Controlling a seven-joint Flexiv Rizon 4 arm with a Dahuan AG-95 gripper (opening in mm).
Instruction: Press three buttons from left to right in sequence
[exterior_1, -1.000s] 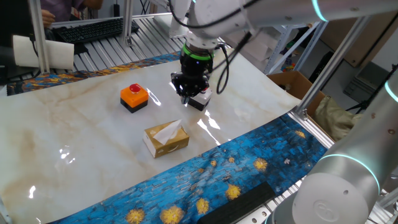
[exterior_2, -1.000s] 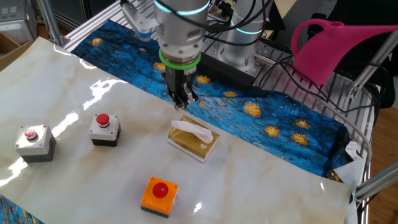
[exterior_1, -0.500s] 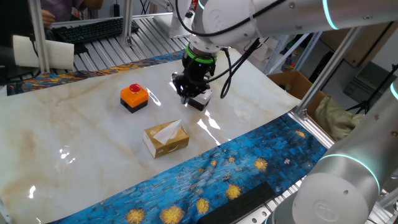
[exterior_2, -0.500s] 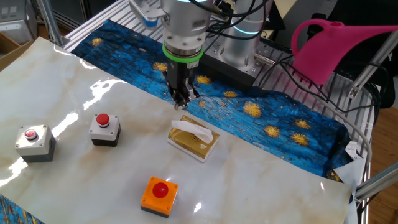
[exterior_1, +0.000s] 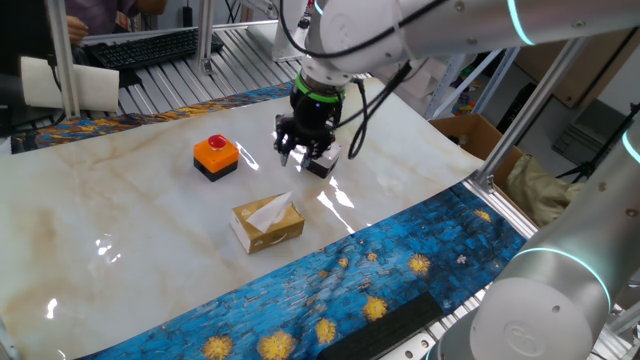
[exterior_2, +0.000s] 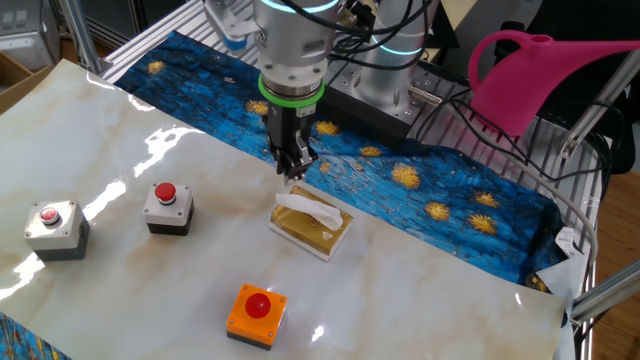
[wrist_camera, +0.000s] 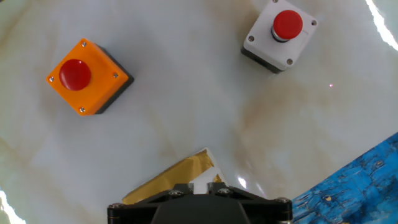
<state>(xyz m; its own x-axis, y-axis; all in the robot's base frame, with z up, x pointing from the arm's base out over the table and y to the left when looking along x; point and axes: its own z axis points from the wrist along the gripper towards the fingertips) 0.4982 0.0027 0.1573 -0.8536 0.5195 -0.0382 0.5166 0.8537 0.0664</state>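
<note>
Since the earlier pictures the fingers of the gripper (exterior_1: 297, 157) have been parting: they were pressed together a second ago, and in one fixed view a small gap is now showing between the two fingertips, with nothing pinched between them. Otherwise the hand is hanging over much the same spot of the marble table (exterior_1: 130, 225), pointing straight down, clear of every object. In the other fixed view the gripper (exterior_2: 297, 172) is hovering just above the tissue box (exterior_2: 312, 226), which is lying directly below and slightly toward the camera from the fingertips, its white tissue sticking up toward them without touching. The orange button (exterior_2: 256, 314) is sitting well beyond the tissue box on the camera side of the tool, and the two grey-white buttons are standing off to the tool's left in this view, the nearer grey button (exterior_2: 168, 207) well apart from the fingers and the farther grey button (exterior_2: 56, 229) farther out still, near the table's edge. In the hand view the fingertips are not showing; only the dark gripper body is filling the bottom edge, with the orange button (wrist_camera: 86, 76) up to its left, one grey button (wrist_camera: 280, 35) up to its right, and a corner of the tissue box (wrist_camera: 171, 182) right against it.
</note>
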